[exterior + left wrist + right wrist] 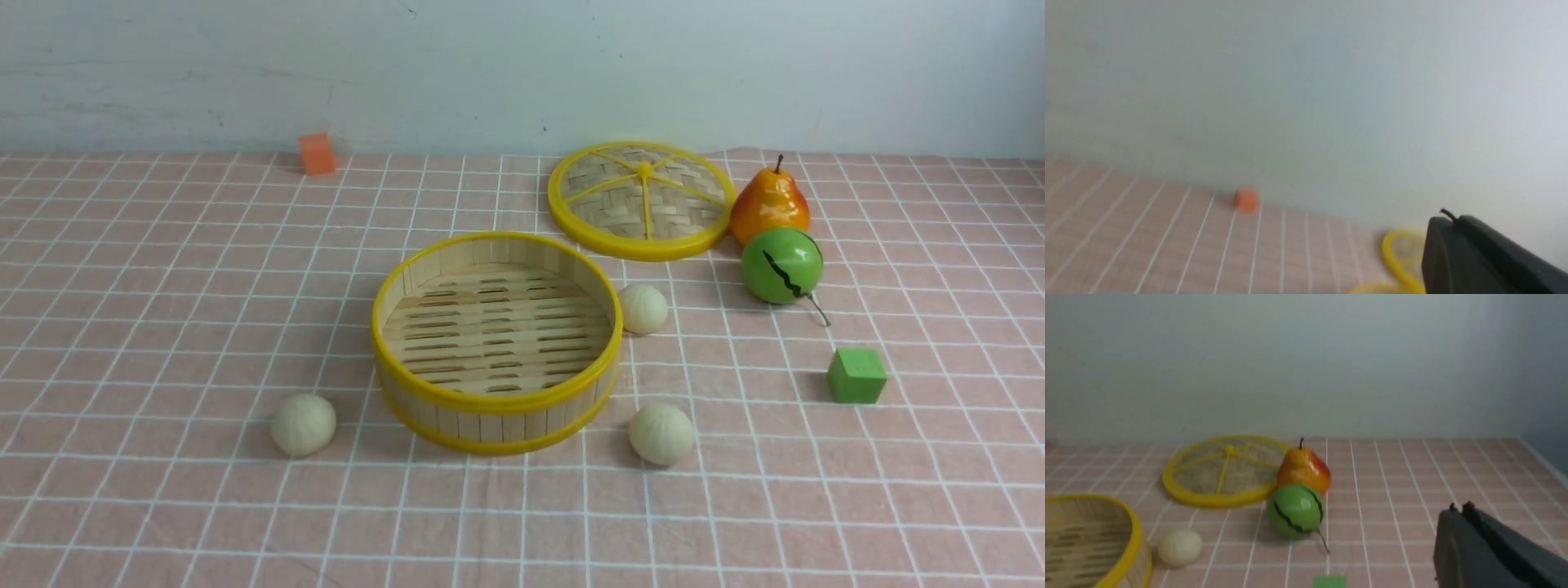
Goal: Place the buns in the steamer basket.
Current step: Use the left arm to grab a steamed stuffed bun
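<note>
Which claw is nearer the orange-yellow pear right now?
Right, probably. The right claw has the pear ahead of it, in its own camera's sight. The left claw points toward the orange cube, with the pear outside its view. Neither claw shows in the front view.

staged test bench: checked cloth (163,343), bare wall (522,65), plastic pear (769,206), green cube (856,376).
</note>
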